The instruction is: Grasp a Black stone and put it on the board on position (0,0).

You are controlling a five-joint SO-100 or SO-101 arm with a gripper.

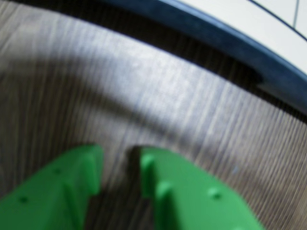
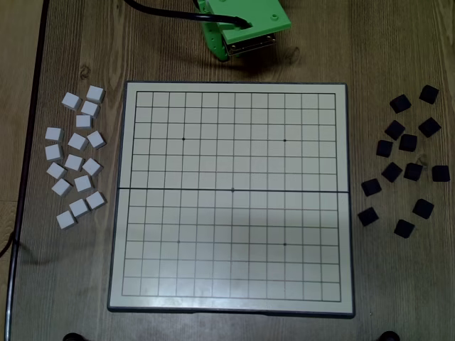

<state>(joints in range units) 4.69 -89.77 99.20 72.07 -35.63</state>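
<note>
Green fingers [image 1: 192, 191] fill the bottom of the wrist view, blurred by closeness, with a narrow gap of bare wood between their tips; the gripper [image 1: 121, 160] is parted only slightly and holds nothing. Beyond the fingertips lies the wooden table [image 1: 120, 86], its grain streaked and shadowed, and past that, across the top right corner, curves the dark frame of the board [image 1: 225, 40] with a sliver of cream surface and a thin grid line behind it. Seen from overhead, the arm [image 2: 242, 25] sits at the top edge, just above the board's [image 2: 128, 199] upper frame and slightly left of its middle, with a black cable [image 2: 167, 12] running off to the left; the fingers themselves are mostly hidden under the green body there, so their spread cannot be judged from that view. No tile lies on the grid, which is crossed by a dark seam at mid-height. White tiles [image 2: 77, 156] lie scattered on the table left of the board in the overhead view. Black stones [image 2: 407, 160] lie in a loose cluster on the table to the right of the board, well apart from the gripper, none touching the frame as far as the soft picture shows.
</note>
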